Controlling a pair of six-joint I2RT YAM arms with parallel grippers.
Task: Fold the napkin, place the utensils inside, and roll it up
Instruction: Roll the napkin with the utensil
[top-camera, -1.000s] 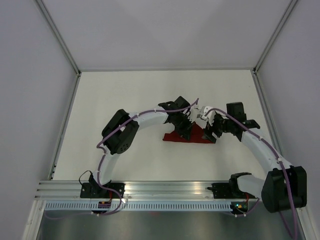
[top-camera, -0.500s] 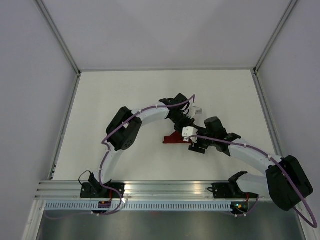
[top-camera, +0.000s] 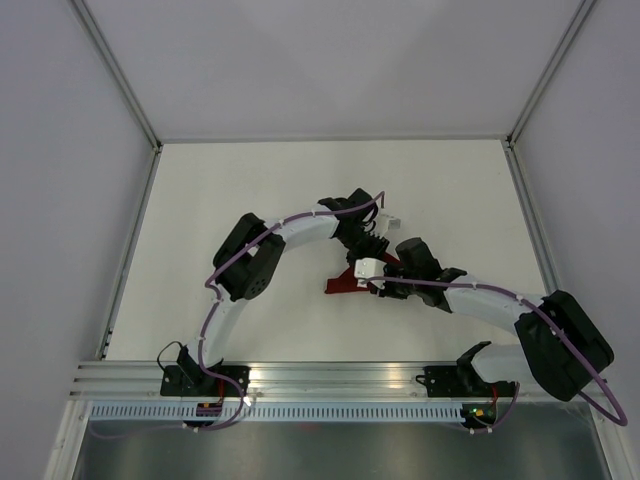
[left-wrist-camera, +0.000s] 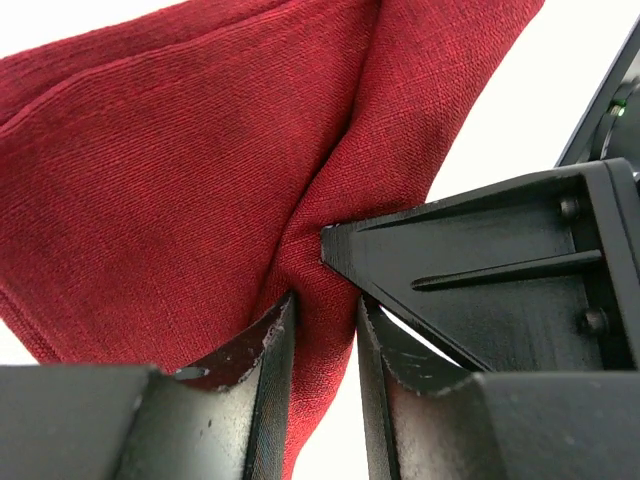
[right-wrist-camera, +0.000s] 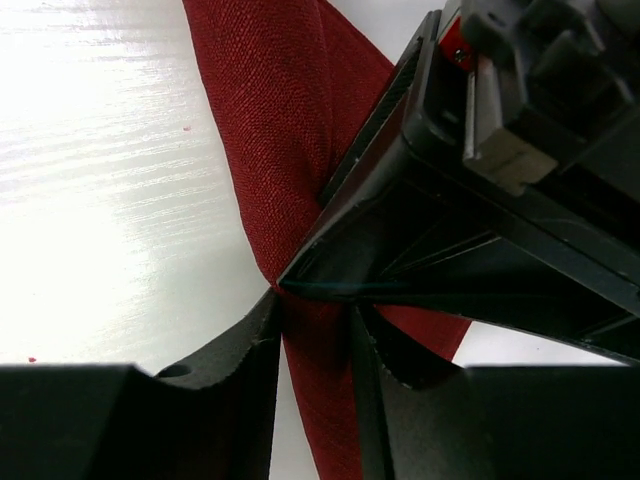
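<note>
The dark red napkin (top-camera: 343, 284) lies bunched in a folded heap mid-table, mostly under both grippers. My left gripper (top-camera: 372, 256) reaches it from behind and my right gripper (top-camera: 386, 286) from the right; the two meet over the cloth. In the left wrist view a pinched ridge of the napkin (left-wrist-camera: 200, 180) runs between the left gripper (left-wrist-camera: 325, 305) fingers, with a slit of daylight beside the right finger. In the right wrist view the right gripper (right-wrist-camera: 315, 310) is closing on a strip of napkin (right-wrist-camera: 270, 130) that fills its gap. The utensils are out of view.
The white table (top-camera: 250, 190) is walled by grey panels at the back and sides. An aluminium rail (top-camera: 330, 385) with both arm bases runs along the near edge. The right gripper's finger (left-wrist-camera: 480, 270) crowds the left wrist view, and the left gripper's body (right-wrist-camera: 490, 220) crowds the right wrist view.
The right arm swung in from the right to the napkin and its jaws are closing on the cloth. The left gripper stayed at the napkin and its jaws have parted slightly.
</note>
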